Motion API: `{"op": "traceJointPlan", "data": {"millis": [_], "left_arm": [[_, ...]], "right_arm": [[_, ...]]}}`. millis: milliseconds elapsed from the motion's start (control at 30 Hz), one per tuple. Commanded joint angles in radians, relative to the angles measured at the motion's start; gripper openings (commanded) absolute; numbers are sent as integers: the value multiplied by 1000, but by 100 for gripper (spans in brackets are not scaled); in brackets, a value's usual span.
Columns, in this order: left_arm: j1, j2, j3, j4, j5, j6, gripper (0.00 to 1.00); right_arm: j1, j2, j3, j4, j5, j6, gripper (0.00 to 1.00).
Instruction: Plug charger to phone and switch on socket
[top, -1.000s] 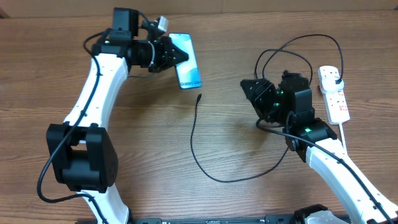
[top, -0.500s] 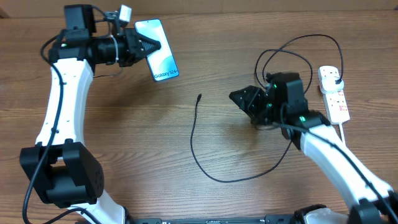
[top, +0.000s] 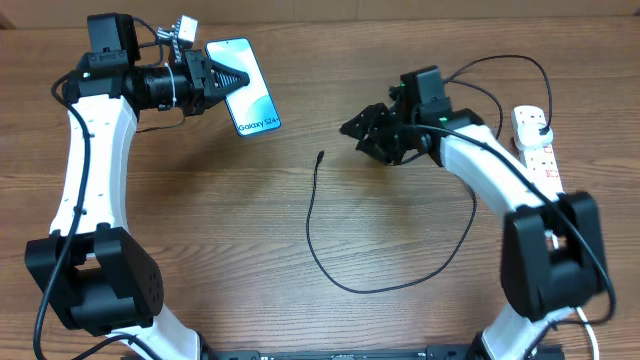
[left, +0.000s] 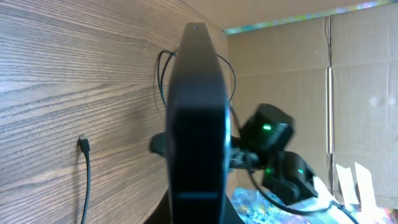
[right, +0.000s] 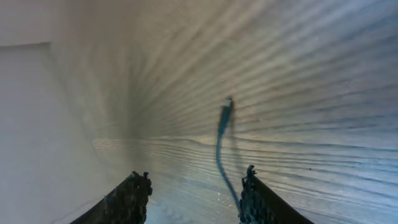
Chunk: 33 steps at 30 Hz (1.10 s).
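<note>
At the wooden table's (top: 200, 220) far left, the slim teal-screened smartphone (top: 247, 88) is being clamped by the left gripper (top: 222, 78). The connector tip (top: 320, 156) of the thin black cable (top: 310, 215) is being faced, nearby, by the right gripper (top: 352, 128), jaws parted.

The phone (top: 246, 85) is teal, the charger (top: 307, 220) black, the socket (top: 540, 150) white with seemingly red marks, the table (top: 200, 250) wood-grained brown.

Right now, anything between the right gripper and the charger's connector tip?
Nothing visible. Only bare table lies between the open right gripper and the charger's connector tip. The phone is off to the side, held in the left gripper.
</note>
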Motion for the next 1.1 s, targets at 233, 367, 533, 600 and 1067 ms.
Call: {"op": "traceJointPlan", "data": {"millis": [233,367,533,600,1067], "left_arm": [[-2,-31,7,-16,-1,-8,4],[-2,-31,7,-20,-1,-8,4],[-2,-31,7,-25,1,-8,4],[-2,-31,7,-29,1,-8,4],[-2,-31,7,-51,0,-7,4]], "right_arm": [[53,142,22,69,-65,25,45],[75,184,22,130,-72,51,44],[90,200,22,194,-68,93,44],[90,204,22,210,-67,107,42],[117,259,22,250,-56,152,32]]}}
